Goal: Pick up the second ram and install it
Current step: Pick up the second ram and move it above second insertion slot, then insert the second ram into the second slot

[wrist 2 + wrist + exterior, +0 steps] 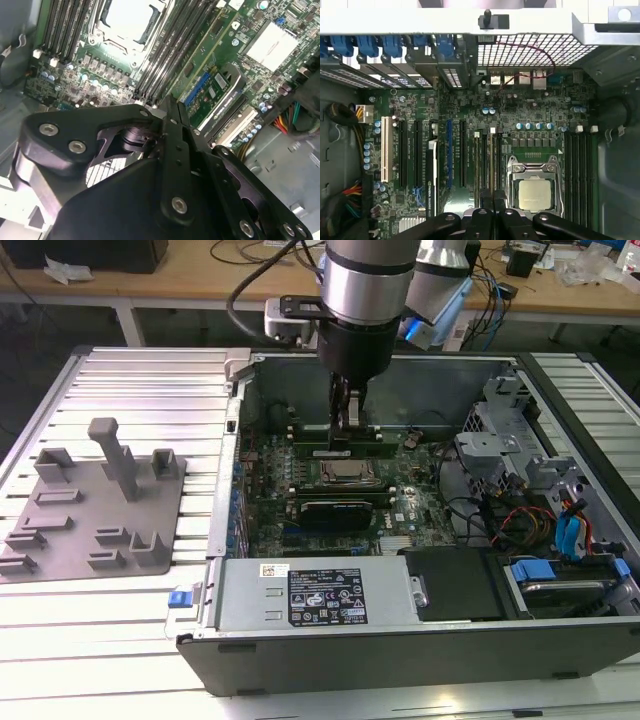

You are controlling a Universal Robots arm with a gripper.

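2nd ram: stands on edge in line w/ the slots just beside the CPU socket, inside the open case; cannot tell if fully seated. Jaws clenched on its top edge, arm approx. vertical. Black card near socket. Grey fixture plate on counter, apart from case.

The computer case lay open on the table, with the fixture plate well apart on the exterior view's left. Inside, the power supply sat along the near wall and the drive cage on the exterior view's right. The processor socket lay mid-board, with a card just before it. The gripper hung just behind the socket, with what seemed to be the second ram in its jaws.
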